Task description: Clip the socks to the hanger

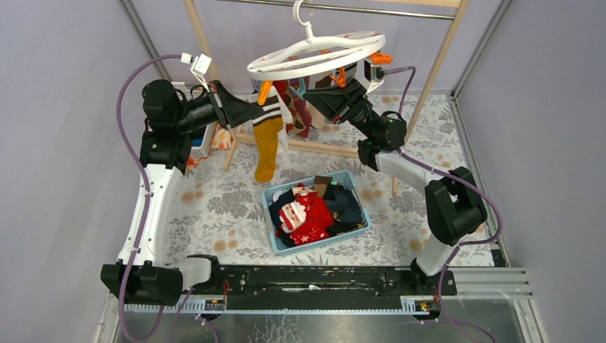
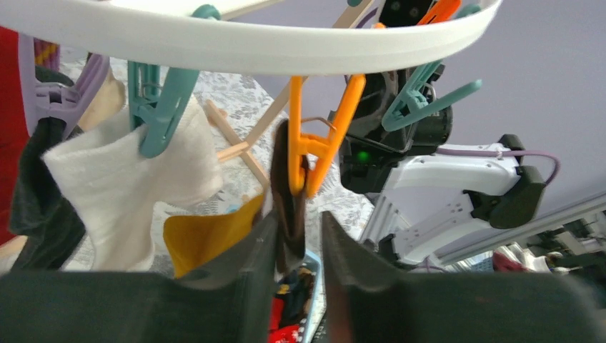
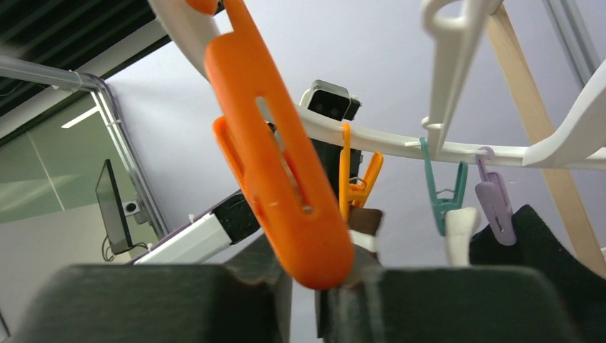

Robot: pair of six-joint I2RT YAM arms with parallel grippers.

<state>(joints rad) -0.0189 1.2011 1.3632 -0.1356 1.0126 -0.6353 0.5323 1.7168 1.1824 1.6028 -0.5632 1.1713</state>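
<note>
Sock [image 2: 289, 204] held by orange clip, nothing by either end effector [image 2: 296, 225].

Top camera: above and behind the arm bases [image 1: 161, 277], looking down over the table [image 1: 214, 207]. The left wrist camera sits beside the hanger [image 2: 286, 53], about level, the right one close beneath it, angled upward. They share its orange clip [image 2: 296, 143], seen from opposite sides.

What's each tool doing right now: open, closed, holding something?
Left tool: opening slightly around the mustard sock's brown cuff, not pinching it.
Right tool: nearly closed, holding nothing.
</note>
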